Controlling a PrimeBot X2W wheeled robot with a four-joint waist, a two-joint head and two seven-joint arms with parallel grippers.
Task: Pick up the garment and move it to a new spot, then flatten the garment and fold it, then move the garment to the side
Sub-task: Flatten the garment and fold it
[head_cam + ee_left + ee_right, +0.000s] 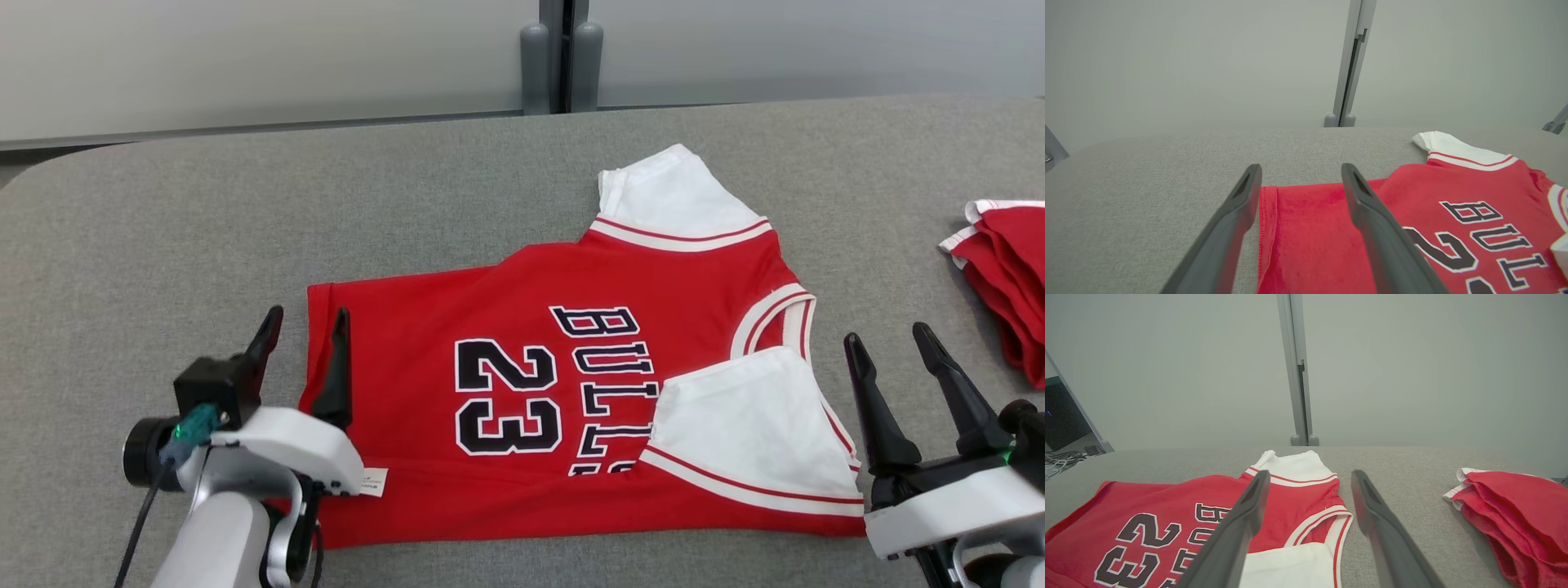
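the red jersey point(490, 302) lies partly folded and sideways on the grey table point(163, 229), with the left gripper point(308, 320) at its hem and the right gripper point(888, 335) just beside its collar, both gaping wide and empty, likely placed at opposite ends to start a fold.

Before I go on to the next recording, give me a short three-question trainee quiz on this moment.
1. True or false: the left tool is shut on the hem of the jersey.
2. Where does the second red garment lie? A) on the table to the robot's right of the jersey, apart from it; B) tucked under the jersey; C) in the left tool's grip.
3. What number is printed on the jersey?

Key: 1 false: the left tool stands open, one finger over the hem edge, the other beside it; 2 A; 3 23.
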